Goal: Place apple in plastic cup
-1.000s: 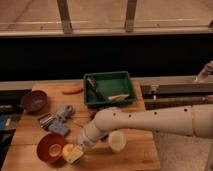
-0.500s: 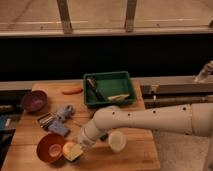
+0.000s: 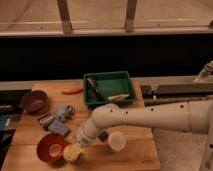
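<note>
The apple (image 3: 71,153) is a small yellow fruit at the table's front edge, just right of the red-orange bowl (image 3: 50,147). My gripper (image 3: 78,145) is at the end of the white arm (image 3: 140,117), which reaches in from the right. It is open in the air at the apple's upper right side and hides part of it. A light-blue piece (image 3: 59,128) that looks like the plastic cup sits behind the red bowl, left of the gripper, beside other blue-grey items (image 3: 64,113).
A cream-white cup (image 3: 117,141) stands right of the gripper. A green tray (image 3: 109,89) with utensils is at the back. A flat orange piece (image 3: 72,90) and a dark purple bowl (image 3: 34,100) are at the back left. The table's front edge (image 3: 100,166) is close.
Almost nothing: the arm and gripper stay at the apple by the red bowl, with at most a slight shift.
</note>
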